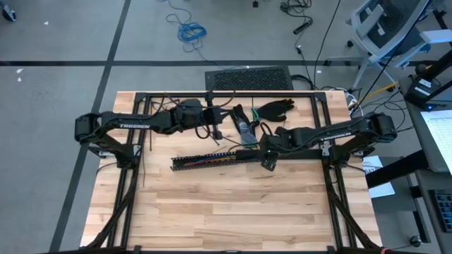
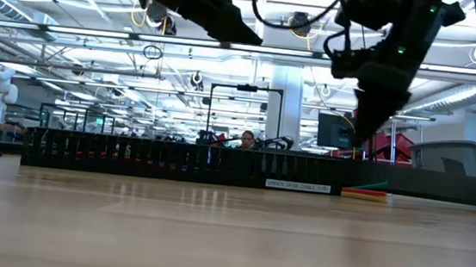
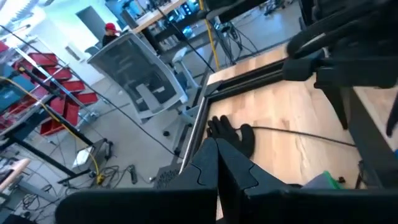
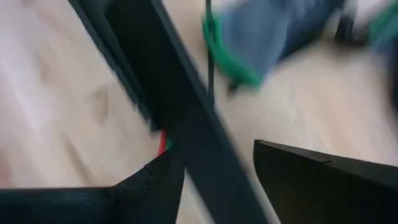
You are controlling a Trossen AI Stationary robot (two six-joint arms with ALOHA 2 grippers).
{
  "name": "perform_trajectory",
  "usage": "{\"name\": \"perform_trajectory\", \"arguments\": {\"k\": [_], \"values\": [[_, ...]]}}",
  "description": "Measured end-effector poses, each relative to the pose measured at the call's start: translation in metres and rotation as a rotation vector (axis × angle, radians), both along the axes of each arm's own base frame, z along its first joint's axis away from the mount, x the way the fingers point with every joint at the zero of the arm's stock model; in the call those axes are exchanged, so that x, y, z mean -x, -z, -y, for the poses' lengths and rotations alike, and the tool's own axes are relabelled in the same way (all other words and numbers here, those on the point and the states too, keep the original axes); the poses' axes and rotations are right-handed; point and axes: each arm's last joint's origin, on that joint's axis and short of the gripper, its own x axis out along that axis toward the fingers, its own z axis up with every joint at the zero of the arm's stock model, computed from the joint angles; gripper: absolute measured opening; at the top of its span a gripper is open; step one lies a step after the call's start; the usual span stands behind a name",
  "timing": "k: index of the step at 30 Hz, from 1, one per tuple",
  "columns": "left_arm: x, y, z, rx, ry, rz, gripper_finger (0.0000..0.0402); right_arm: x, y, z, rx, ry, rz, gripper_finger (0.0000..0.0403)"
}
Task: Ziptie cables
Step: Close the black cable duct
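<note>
A long black slotted rail [image 1: 212, 159] lies across the table's middle, and the coloured cables [image 1: 222, 156] rest inside it. Their ends [image 2: 367, 193] stick out of its right end, and a red wire [image 4: 163, 142] shows beside the rail [image 4: 186, 124] in the right wrist view. My right gripper [image 1: 267, 156] is open over that right end, with one finger on each side of the rail [image 4: 217, 180]. My left gripper [image 1: 214, 130] is shut and raised beyond the rail; nothing shows between its fingers [image 3: 217, 155]. Thin dark strips that may be zipties [image 1: 140, 164] lie near the left edge.
A black glove [image 1: 275, 108] lies near the far edge, also in the left wrist view [image 3: 230, 134]. A grey and green item [image 1: 245, 129] sits just beyond the rail. A black metal frame [image 1: 212, 94] borders the table. Bare wood [image 1: 233, 212] spreads on the near side.
</note>
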Motion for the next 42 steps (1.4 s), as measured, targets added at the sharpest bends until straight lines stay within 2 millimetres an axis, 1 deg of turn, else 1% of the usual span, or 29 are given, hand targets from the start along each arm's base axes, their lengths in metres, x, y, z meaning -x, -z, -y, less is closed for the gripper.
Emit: {"name": "perform_trajectory", "arguments": {"k": [2, 3, 7, 8, 11, 14, 16, 19, 22, 26, 29, 31, 35, 38, 40, 42], "values": [[0.002, 0.0, -0.002, 0.003, -0.007, -0.014, 0.0, -0.008, -0.001, 0.0, 0.096, -0.075, 0.04, 0.0203], [0.002, 0.001, -0.003, 0.005, -0.01, -0.02, 0.0, -0.01, -0.002, 0.001, 0.117, -0.094, 0.056, 0.0215], [0.004, 0.004, -0.008, 0.014, -0.027, -0.048, 0.0, -0.012, -0.013, 0.007, 0.164, -0.101, 0.044, 0.0262], [0.005, 0.004, -0.008, 0.017, -0.028, -0.053, 0.0, -0.011, -0.016, 0.007, 0.202, -0.132, 0.022, 0.027], [0.005, 0.005, -0.01, 0.018, -0.034, -0.057, 0.0, -0.014, -0.02, 0.011, 0.345, -0.244, -0.025, 0.0281], [0.006, 0.006, -0.01, 0.023, -0.033, -0.071, 0.0, -0.022, -0.028, 0.015, 0.388, -0.183, 0.066, 0.0279], [0.006, 0.006, -0.01, 0.024, -0.033, -0.076, 0.0, -0.022, -0.028, 0.017, 0.33, -0.169, 0.09, 0.0276], [0.006, 0.007, -0.01, 0.026, -0.033, -0.083, 0.0, -0.02, -0.025, 0.024, 0.083, -0.122, 0.129, 0.0276], [0.007, 0.009, -0.009, 0.032, -0.033, -0.108, 0.0, -0.014, -0.021, 0.032, -0.069, -0.123, 0.084, 0.0285], [0.007, 0.008, -0.01, 0.04, -0.033, -0.154, 0.0, -0.003, -0.017, 0.037, -0.179, -0.14, -0.008, 0.0293], [0.007, 0.003, -0.012, 0.049, -0.035, -0.188, 0.0, 0.003, -0.015, 0.033, -0.252, -0.155, -0.061, 0.03], [0.008, 0.001, -0.014, 0.051, -0.04, -0.192, 0.0, 0.003, -0.015, 0.03, -0.3, -0.134, -0.055, 0.0304], [0.009, 0.001, -0.018, 0.059, -0.055, -0.191, 0.0, 0.0, -0.016, 0.032, -0.342, -0.001, -0.01, 0.0306], [0.009, 0.001, -0.018, 0.059, -0.056, -0.192, 0.0, 0.0, -0.016, 0.031, -0.378, 0.09, -0.01, 0.0306], [0.009, 0.001, -0.017, 0.059, -0.054, -0.191, 0.0, -0.002, -0.017, 0.032, -0.34, 0.061, 0.011, 0.0306], [0.009, 0.001, -0.017, 0.059, -0.054, -0.192, 0.0, -0.001, -0.016, 0.035, -0.252, 0.067, -0.006, 0.0306]]}}
